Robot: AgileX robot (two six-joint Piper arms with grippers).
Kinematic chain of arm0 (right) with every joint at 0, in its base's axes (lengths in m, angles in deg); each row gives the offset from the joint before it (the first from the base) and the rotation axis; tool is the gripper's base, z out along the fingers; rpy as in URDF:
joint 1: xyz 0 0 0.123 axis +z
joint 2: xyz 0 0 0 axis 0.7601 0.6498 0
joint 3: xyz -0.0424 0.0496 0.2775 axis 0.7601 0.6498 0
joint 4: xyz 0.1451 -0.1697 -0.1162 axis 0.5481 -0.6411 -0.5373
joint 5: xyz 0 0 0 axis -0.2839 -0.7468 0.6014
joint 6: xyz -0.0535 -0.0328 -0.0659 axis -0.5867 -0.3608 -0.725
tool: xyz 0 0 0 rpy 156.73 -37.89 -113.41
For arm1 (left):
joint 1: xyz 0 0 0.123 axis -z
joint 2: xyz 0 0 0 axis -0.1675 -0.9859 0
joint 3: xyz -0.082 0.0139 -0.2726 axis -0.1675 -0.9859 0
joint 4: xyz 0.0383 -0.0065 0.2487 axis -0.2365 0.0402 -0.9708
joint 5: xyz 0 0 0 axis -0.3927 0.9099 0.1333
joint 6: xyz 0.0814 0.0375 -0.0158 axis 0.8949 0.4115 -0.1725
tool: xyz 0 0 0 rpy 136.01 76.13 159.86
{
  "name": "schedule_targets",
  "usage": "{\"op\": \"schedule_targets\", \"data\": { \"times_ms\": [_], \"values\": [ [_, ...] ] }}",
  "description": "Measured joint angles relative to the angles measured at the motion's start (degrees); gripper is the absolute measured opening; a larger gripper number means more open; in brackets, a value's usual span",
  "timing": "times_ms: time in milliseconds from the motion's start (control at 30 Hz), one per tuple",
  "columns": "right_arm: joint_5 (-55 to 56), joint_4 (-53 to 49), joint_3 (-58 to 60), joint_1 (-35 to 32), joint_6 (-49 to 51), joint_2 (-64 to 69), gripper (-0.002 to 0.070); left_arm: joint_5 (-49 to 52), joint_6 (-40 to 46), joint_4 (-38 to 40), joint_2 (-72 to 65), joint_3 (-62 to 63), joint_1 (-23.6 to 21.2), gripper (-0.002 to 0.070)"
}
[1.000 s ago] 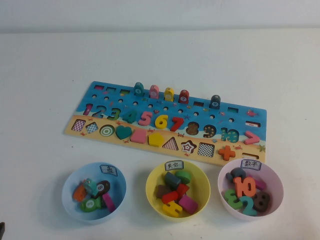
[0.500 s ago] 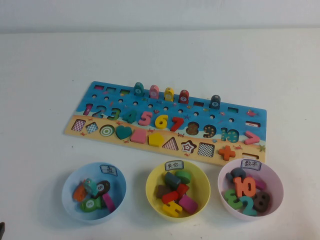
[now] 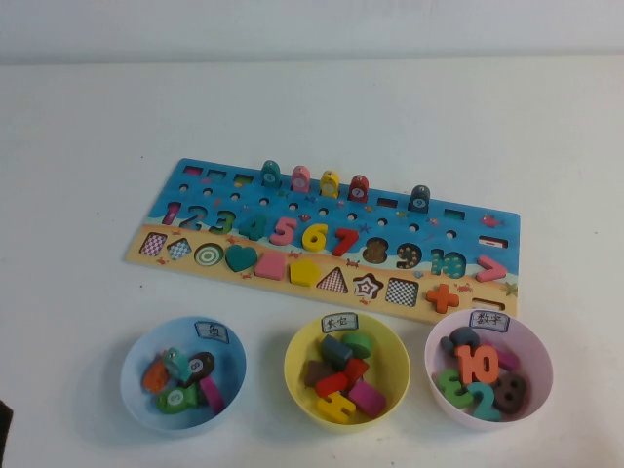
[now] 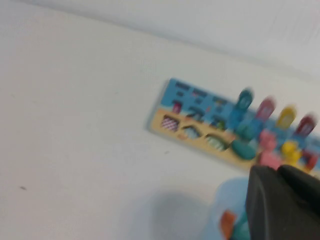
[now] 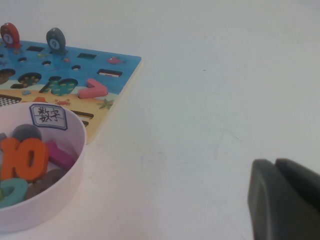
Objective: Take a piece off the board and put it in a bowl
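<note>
The board [image 3: 146, 216] lies across the middle of the table in the high view. The teal "4" piece [image 3: 254, 227] sits in its number row between the green "3" and the pink "5". The pink-lilac bowl [image 3: 539, 343] with a white label stands at the front right and holds several numbers. It also shows in the right wrist view [image 5: 75, 155]. My left gripper [image 4: 276, 169] is shut and empty left of the light blue bowl [image 4: 222, 200]; only a dark edge of it [image 3: 4, 429] shows in the high view. My right gripper [image 5: 275, 162] is shut and empty over bare table, right of the pink bowl.
A light blue bowl [image 3: 136, 346] at the front left and a yellow bowl [image 3: 297, 346] at the front middle each hold several pieces. Several coloured pegs [image 3: 330, 183] stand along the board's far edge. The board's right end [image 5: 120, 70] shows in the right wrist view.
The dark edge of my left arm has come further into the bottom-left corner of the high view. The board, the bowls and the pieces have not moved.
</note>
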Motion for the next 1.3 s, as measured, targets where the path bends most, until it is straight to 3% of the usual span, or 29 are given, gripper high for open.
{"op": "schedule_targets", "data": {
  "times_ms": [100, 333, 500, 567, 733, 967, 1100, 1300],
  "values": [
    [0.0, 0.0, 0.0, 0.0, 0.0, 0.0, -0.0017, -4.5, -5.1, 7.8, 0.0, 0.0, 0.0, -0.0005],
    [0.0, 0.0, 0.0, 0.0, 0.0, 0.0, -0.0017, -19.6, -7.8, 9.1, 0.0, 0.0, 0.0, -0.0005],
    [0.0, 0.0, 0.0, 0.0, 0.0, 0.0, -0.0017, -25.9, -17.1, 13.8, 0.0, 0.7, 0.0, -0.0005],
    [0.0, 0.0, 0.0, 0.0, 0.0, 0.0, -0.0017, -21.2, -15.5, 13.0, -0.5, 4.3, 0.0, -0.0005],
    [0.0, 0.0, 0.0, 0.0, 0.0, 0.0, -0.0017, -5.4, -2.1, 9.3, -11.7, 20.8, 0.0, -0.0005],
    [0.0, 0.0, 0.0, 0.0, 0.0, 0.0, -0.0017, 31.9, 10.3, -1.6, -40.8, 53.7, 0.0, -0.0005],
    [0.0, 0.0, 0.0, 0.0, 0.0, 0.0, -0.0017, 47.3, 12.7, -8.4, -56.2, 70.2, 0.0, -0.0005],
    [0.0, 0.0, 0.0, 0.0, 0.0, 0.0, -0.0017, 57.3, 13.0, -13.2, -76.4, 89.0, 1.3, -0.0005]
  ]
}}
